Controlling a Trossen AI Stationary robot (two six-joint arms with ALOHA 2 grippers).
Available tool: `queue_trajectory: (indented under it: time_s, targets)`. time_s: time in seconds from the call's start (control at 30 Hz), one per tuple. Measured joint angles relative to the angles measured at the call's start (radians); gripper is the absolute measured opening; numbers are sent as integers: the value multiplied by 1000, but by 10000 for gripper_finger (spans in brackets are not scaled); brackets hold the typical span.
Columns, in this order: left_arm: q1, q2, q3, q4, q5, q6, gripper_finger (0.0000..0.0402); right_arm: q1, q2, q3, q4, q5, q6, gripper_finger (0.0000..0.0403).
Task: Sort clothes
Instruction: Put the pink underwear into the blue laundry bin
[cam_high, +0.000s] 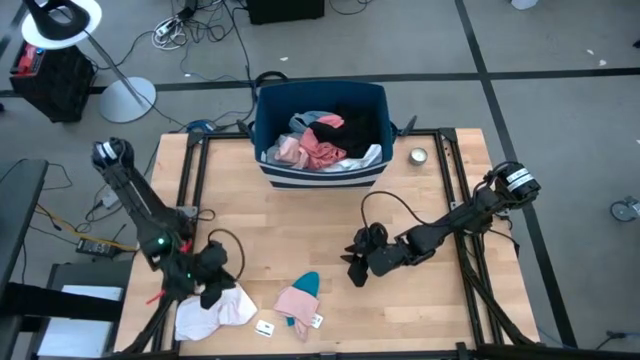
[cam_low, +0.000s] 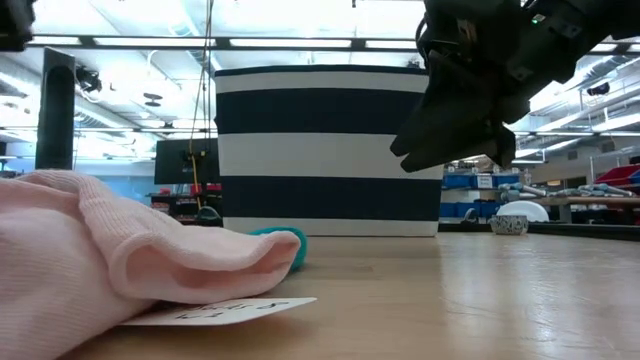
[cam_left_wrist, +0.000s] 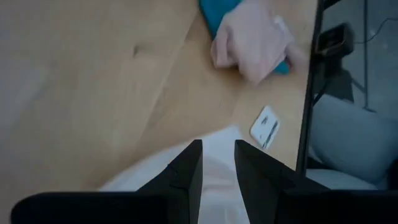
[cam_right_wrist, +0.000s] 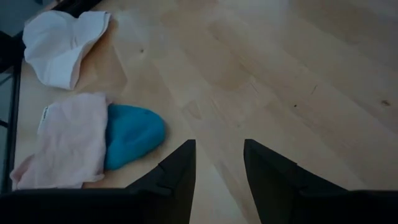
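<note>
Pink garment (cam_low: 120, 250) before teal garment (cam_low: 285, 243), bin (cam_low: 320, 150).

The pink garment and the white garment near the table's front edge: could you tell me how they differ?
The pink garment lies partly over a teal piece; the white garment rests directly on the table. The left gripper sits directly over the white one, while nothing is at the pink one. The pink lies folded, with a narrow end sticking out; the white is rumpled. Both are pale and lie outside the bin.
</note>
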Motion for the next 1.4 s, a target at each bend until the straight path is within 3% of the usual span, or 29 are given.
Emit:
queue_trajectory:
  time_s: [0.23, 0.53, 1.23, 1.33, 1.4]
  targets:
    - [-93, 125, 49, -4, 5, -91, 99, 22, 0, 0, 29, 0, 45, 137]
    - [-132, 245, 214, -140, 133, -112, 99, 32, 0, 0, 69, 26, 36, 137]
    - [-134, 497, 214, -190, 154, -147, 99, 30, 0, 0, 120, 20, -57, 137]
    - [-129, 536, 214, -186, 154, -207, 83, 30, 0, 0, 128, 19, -70, 137]
    - [-127, 542, 214, -183, 154, -217, 47, 30, 0, 0, 128, 19, -70, 137]
